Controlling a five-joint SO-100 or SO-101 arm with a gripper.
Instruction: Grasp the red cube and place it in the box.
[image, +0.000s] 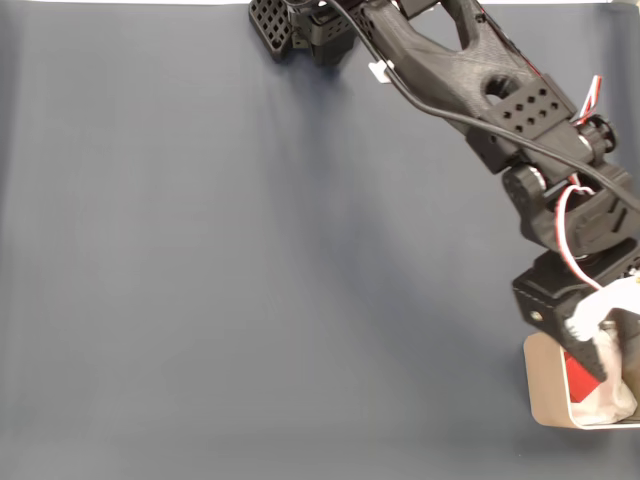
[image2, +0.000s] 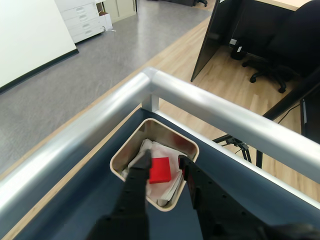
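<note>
Red cube (image2: 160, 170) lying between black gripper (image2: 165, 166) fingers on box (image2: 123, 154) white lining, wrist view shows metal rail (image2: 210, 107), wood floor, office chair (image2: 280, 55), fixed view shows dark blue tabletop (image: 250, 280), box (image: 542, 390) at lower right edge

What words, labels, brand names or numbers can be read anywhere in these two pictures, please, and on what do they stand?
There are none that can be read.
The red cube has plain faces.
The box shows no print on its walls or lining.
The gripper and the dark table cover carry no lettering.
The white tag on the arm's cable is too small to tell whether it bears print.
</note>
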